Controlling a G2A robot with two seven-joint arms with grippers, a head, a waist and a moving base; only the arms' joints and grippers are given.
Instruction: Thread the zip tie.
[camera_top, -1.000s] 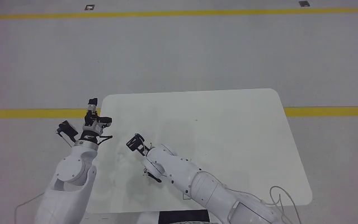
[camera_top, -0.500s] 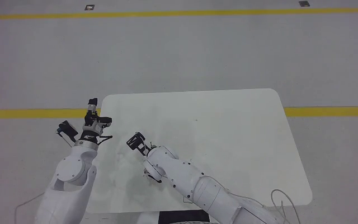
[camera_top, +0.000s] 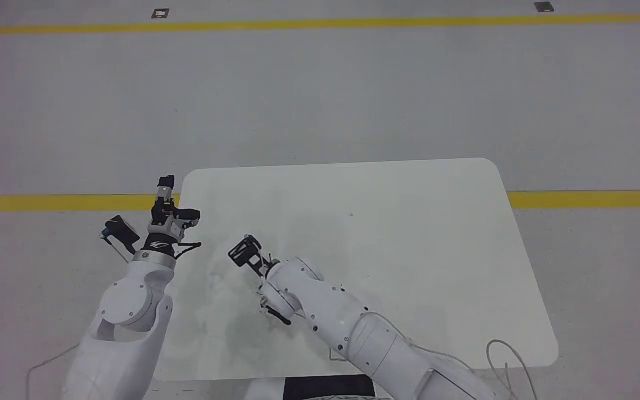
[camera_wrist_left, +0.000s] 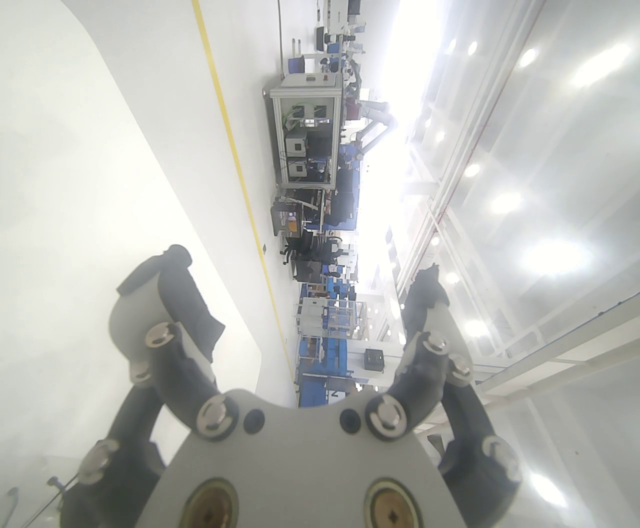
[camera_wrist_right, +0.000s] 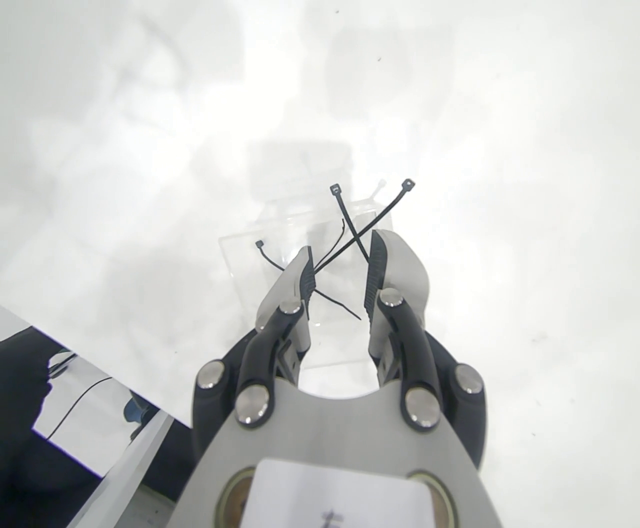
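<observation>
From the top view, my right gripper (camera_top: 245, 250) has crept slightly farther in over the table (camera_top: 420, 200). The left gripper (camera_top: 170, 203) hasn't budged at the table's left edge. In the left wrist view, its fingers are spread and empty. In the right wrist view, spread fingers (camera_wrist_right: 378, 260) straddle crossed black zip ties (camera_wrist_right: 354, 234) in a clear tray (camera_wrist_right: 245, 265) on the table. The ties' long axes run away from the wrist, so the right arm is nearer.

Thin plastic zip ties (camera_wrist_right: 356, 233), clear glossy tray (camera_wrist_right: 240, 270), smooth table (camera_top: 420, 230)
</observation>
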